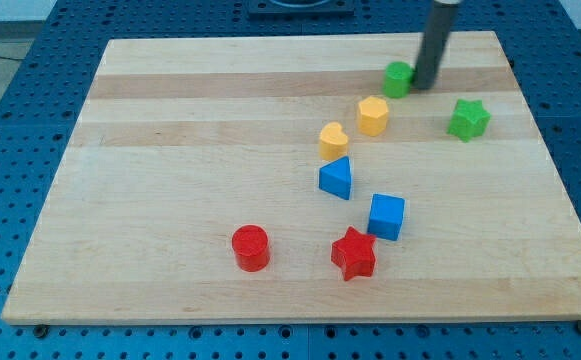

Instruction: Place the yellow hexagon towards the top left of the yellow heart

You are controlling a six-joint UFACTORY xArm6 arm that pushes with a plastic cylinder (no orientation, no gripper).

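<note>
Standing near the top edge of the bench (170, 120), toward its top right corner, the dark rod comes down so that my tip (423, 86) is just beside a green block (398, 78), on that block's right side; I cannot tell if they touch. This tool is only a plain rod, so it has nothing to open or close and it grips nothing. The yellow hexagon (373, 115) lies a little below and left of the green block, apart from my tip. The yellow heart (333, 139) is near the hexagon, on its lower left, so the hexagon is now at the heart's upper right. A green star (468, 119) sits toward the right edge. Just below the heart is a blue triangle (337, 178), and a blue cube (386, 216) lies lower right of it. Toward the bottom edge are 2 red blocks: a red star (354, 253), touching or almost touching the cube, and a red cylinder (251, 247) further left.
</note>
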